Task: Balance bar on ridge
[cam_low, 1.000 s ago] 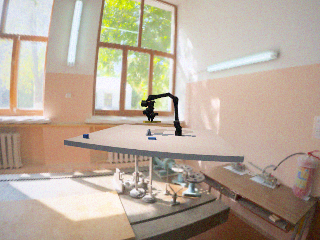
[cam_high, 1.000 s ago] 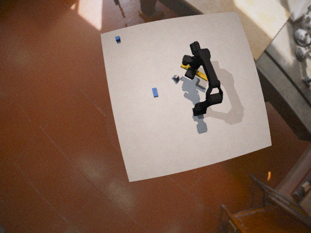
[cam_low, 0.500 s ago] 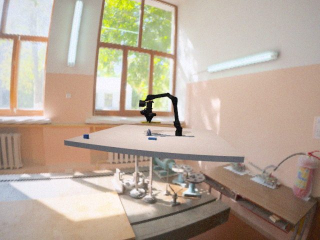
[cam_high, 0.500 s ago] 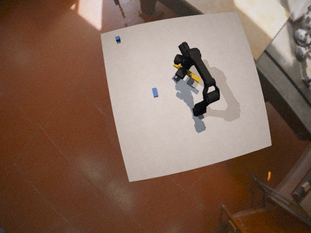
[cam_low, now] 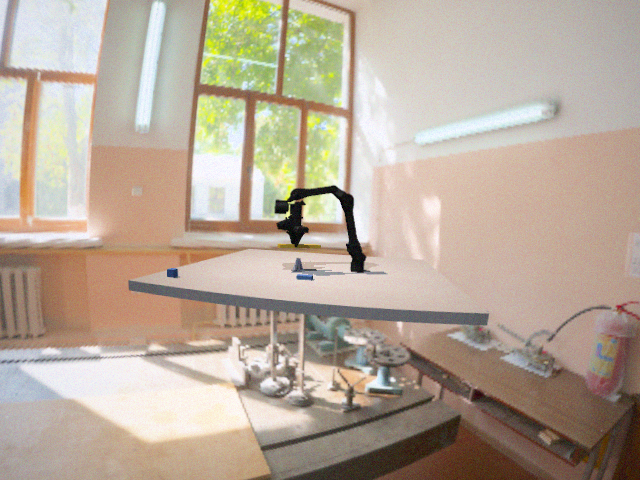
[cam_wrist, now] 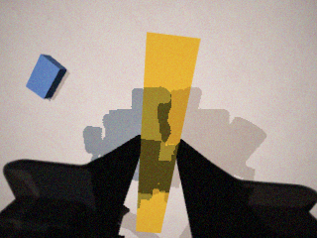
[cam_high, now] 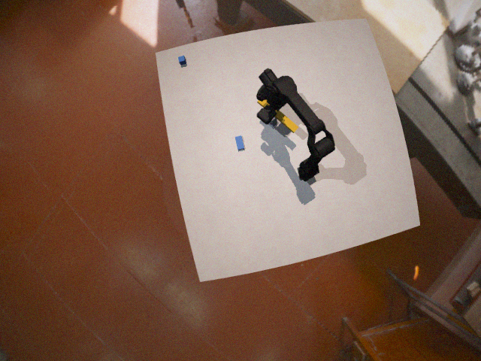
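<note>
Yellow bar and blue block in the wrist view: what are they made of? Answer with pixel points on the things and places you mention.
Yellow bar (cam_high: 288,122) (cam_low: 313,246) (cam_wrist: 170,61): perhaps painted wood or plastic, matte; flat colour, no visible grain or glint. Blue block (cam_high: 239,143) (cam_low: 305,277) (cam_wrist: 44,75): possibly matte plastic or painted wood; evenly coloured faces, no highlight.

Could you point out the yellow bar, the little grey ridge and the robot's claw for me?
Yellow bar (cam_high: 288,122) (cam_low: 314,246) (cam_wrist: 170,59): top, exterior, wrist; its exposed face.
Grey ridge (cam_low: 298,265): exterior; its side.
Gripper (cam_low: 296,244) (cam_wrist: 159,141): exterior, wrist; between its fingertips.
</note>
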Action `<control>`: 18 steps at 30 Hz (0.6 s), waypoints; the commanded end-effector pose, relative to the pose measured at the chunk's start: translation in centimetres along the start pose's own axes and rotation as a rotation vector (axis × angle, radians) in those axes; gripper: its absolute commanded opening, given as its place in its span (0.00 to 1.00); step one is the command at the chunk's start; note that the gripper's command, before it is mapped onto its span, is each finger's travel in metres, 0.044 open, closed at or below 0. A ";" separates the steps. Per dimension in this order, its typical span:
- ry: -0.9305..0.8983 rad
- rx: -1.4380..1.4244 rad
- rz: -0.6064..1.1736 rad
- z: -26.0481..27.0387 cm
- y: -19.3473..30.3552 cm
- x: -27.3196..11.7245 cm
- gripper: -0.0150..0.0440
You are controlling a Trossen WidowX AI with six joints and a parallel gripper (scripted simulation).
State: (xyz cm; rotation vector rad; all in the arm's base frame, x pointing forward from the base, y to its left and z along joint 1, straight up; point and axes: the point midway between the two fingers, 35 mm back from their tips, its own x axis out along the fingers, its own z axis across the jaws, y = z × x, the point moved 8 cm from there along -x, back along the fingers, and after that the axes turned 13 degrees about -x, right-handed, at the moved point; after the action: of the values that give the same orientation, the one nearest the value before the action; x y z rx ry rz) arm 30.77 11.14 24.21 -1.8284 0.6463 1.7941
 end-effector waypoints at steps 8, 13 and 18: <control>0.001 0.027 -0.004 0.7 -0.9 0.6 0.25; 0.001 0.027 -0.005 0.7 -1.0 1.4 0.25; 0.001 0.027 -0.005 0.6 -1.0 2.2 0.25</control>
State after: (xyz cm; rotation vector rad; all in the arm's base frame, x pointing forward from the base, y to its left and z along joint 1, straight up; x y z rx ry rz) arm 30.99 12.35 22.59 -1.8188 0.6572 1.7733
